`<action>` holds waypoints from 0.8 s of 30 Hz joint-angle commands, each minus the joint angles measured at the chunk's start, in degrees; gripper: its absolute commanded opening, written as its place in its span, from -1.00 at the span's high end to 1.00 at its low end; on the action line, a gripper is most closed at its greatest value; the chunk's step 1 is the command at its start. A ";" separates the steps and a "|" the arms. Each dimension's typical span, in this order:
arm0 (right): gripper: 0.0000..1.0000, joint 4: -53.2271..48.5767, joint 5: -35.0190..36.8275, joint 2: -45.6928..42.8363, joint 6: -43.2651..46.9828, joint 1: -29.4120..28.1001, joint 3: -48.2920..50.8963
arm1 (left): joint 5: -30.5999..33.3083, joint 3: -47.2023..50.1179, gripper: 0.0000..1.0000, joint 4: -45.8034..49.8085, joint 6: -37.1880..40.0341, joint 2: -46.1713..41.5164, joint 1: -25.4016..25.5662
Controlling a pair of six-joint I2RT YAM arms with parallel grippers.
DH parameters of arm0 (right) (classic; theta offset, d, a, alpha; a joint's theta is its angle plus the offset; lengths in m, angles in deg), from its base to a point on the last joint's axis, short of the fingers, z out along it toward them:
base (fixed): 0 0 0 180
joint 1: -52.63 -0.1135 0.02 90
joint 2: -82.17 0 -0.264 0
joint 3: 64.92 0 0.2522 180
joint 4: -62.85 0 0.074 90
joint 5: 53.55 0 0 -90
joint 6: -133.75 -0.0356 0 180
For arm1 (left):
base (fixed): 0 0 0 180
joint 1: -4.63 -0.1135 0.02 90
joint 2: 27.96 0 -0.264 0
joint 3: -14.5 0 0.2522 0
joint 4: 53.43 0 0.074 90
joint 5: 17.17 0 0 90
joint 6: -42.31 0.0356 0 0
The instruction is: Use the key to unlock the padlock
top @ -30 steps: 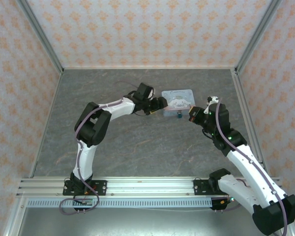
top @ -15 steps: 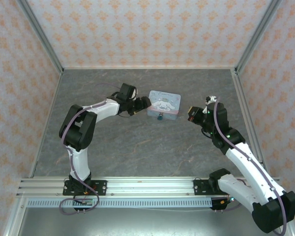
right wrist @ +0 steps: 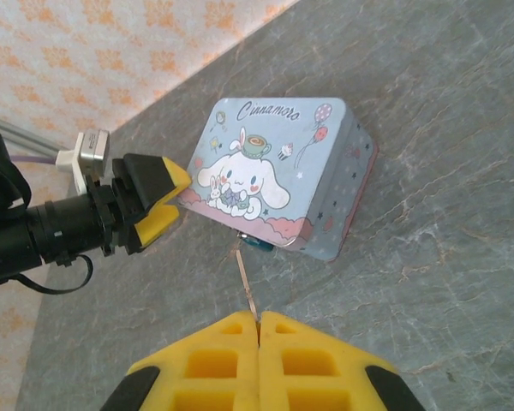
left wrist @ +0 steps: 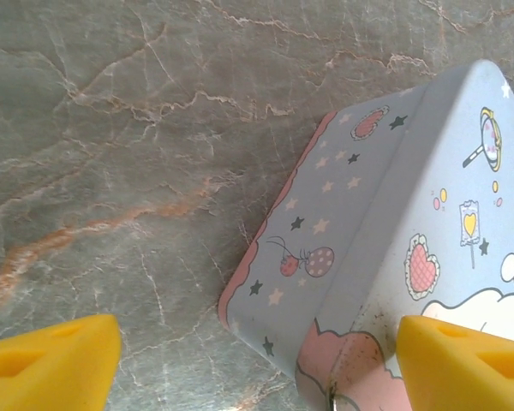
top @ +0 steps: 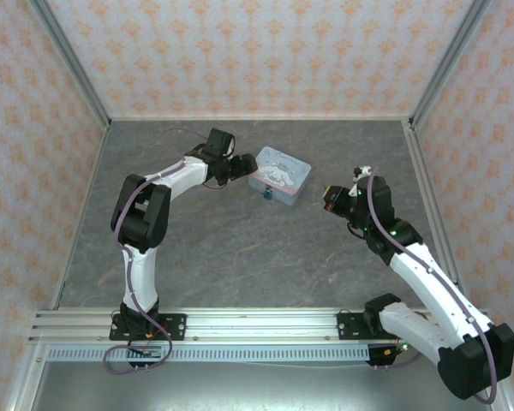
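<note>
Pressed together on the thin key (right wrist: 248,287), the right fingers (right wrist: 214,347) point its shaft straight ahead towards the padlock (right wrist: 255,242). The padlock is a tiny teal lock hanging from the clasp on the near side wall of the cartoon-printed tin (right wrist: 274,171). From the wrist, the key's long axis runs almost in line with the lock, its tip a shade to one side. From overhead the fingers stand clearly apart from it, and no keyhole can be made out. The right arm stretches high from its base, wrist levelled at the tin. Opposite, the left fingers (left wrist: 56,360) are spread wide at the tin's far end, one over the printed lid and one over bare desk, elbow sharply bent. They are nearer the lock, yet the likely move, a push along the shaft, belongs to the right.
</note>
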 commanded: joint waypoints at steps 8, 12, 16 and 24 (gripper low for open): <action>1.00 14.75 -12.54 15.77 -1.51 0.19 -1.86 | 2.56 19.03 -0.91 -15.86 6.97 -18.59 -0.50; 1.00 19.12 -14.48 24.61 -1.74 0.29 -5.97 | -1.46 29.11 -0.94 -27.11 8.71 -24.50 -0.47; 1.00 21.00 -14.49 34.10 -1.27 0.35 -11.81 | -3.98 37.51 -0.97 -36.65 11.66 -29.26 0.64; 1.00 26.10 -18.49 49.61 -2.46 0.37 -22.58 | 1.13 43.59 -1.00 -39.79 19.68 -31.88 5.84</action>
